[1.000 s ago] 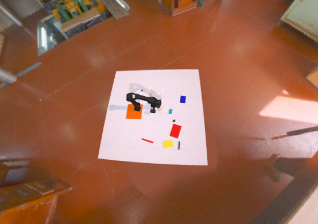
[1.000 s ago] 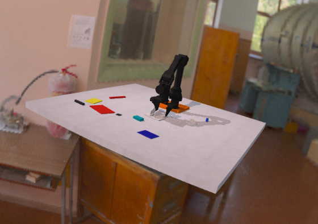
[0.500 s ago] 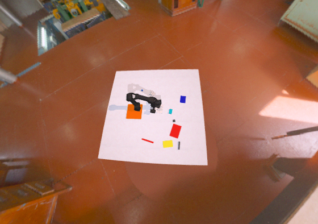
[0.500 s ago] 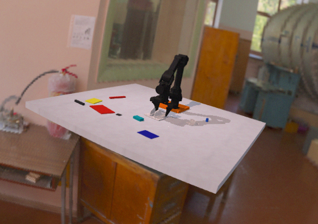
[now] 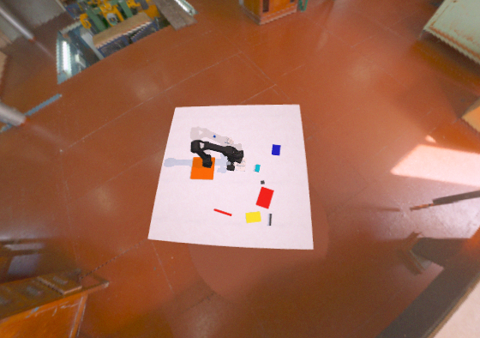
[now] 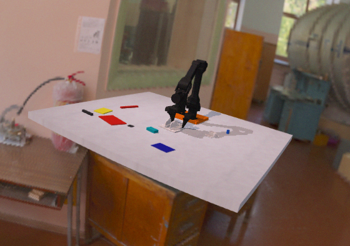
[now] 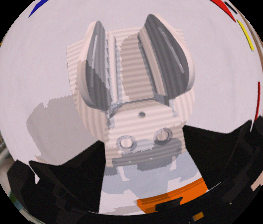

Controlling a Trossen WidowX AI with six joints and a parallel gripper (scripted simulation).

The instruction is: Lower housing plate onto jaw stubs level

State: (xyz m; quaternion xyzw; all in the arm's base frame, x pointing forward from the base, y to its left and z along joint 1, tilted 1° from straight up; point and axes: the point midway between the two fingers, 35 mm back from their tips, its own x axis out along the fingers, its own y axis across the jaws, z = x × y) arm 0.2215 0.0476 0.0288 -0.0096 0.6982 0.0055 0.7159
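Observation:
The pale housing plate spans my two black fingertips in the wrist view, with a small hole and two round rings showing. My gripper is shut on its side edges, low over the ribbed base. Two curved jaws, the left jaw and the right jaw, stand apart and roughly parallel on the base, beyond the plate. The jaw stubs are hidden near the plate. I cannot tell whether the plate touches them or is fully level.
An orange plate lies by the arm's base. A teal block and a dark blue plate lie beyond the jaws. Small white parts and a blue peg are off to one side.

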